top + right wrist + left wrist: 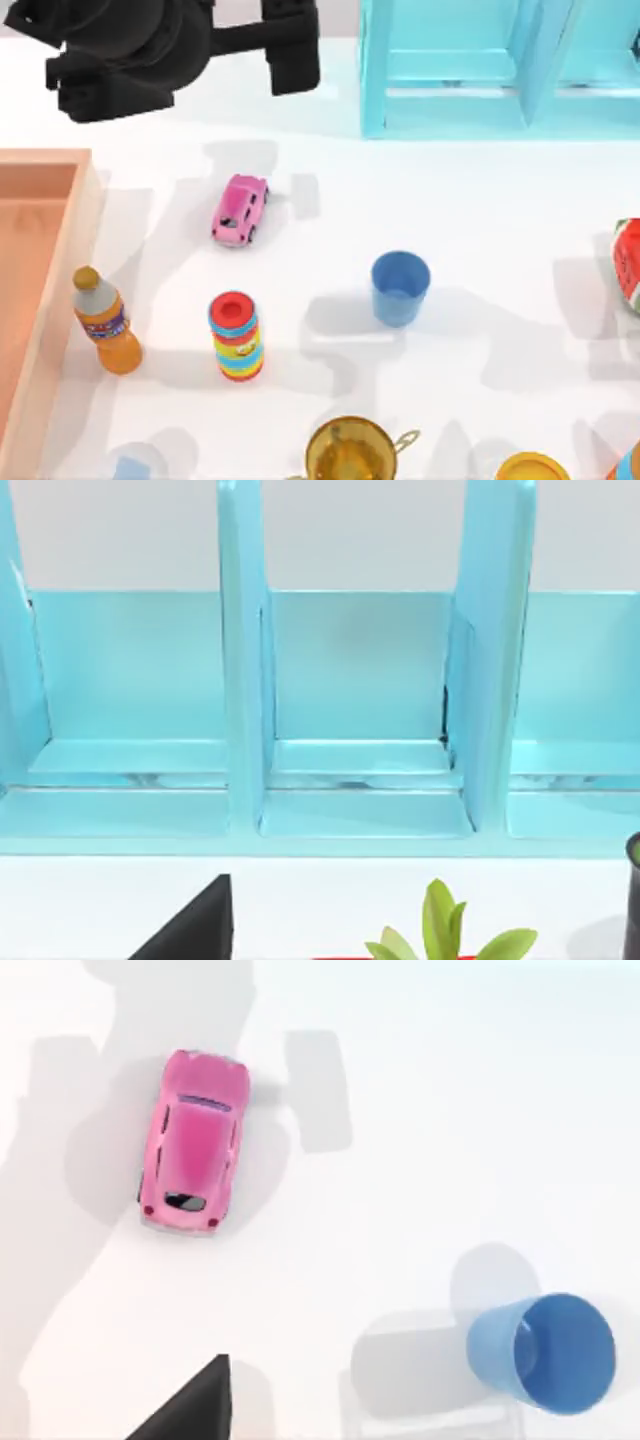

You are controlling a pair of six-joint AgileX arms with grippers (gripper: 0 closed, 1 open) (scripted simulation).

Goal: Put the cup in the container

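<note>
A white table (480, 200) carries everything, with a pale turquoise shelf unit (450, 70) standing along its far edge. The container (60, 250), a big open box of orange-brown wood, sits at the table's left side, and the part of its floor in view lies bare. Above the far left of the table hangs my left arm (150, 45); its wrist camera looks down at the pink toy car (193, 1140) and the cup (545, 1352), and I cannot tell whether its claw is released or clenched. My right arm is parked facing the shelf unit, its claw likewise impossible to judge. Between container and cup stand an orange drink bottle (105, 322) and a striped can (236, 336), with a gold pot (352, 450) at the near edge. The cup (400, 287) stands upright and untouched near the table's middle, well apart from the container. As I judge it, nothing is done yet: reaching, grasping, carrying and dropping all remain.
</note>
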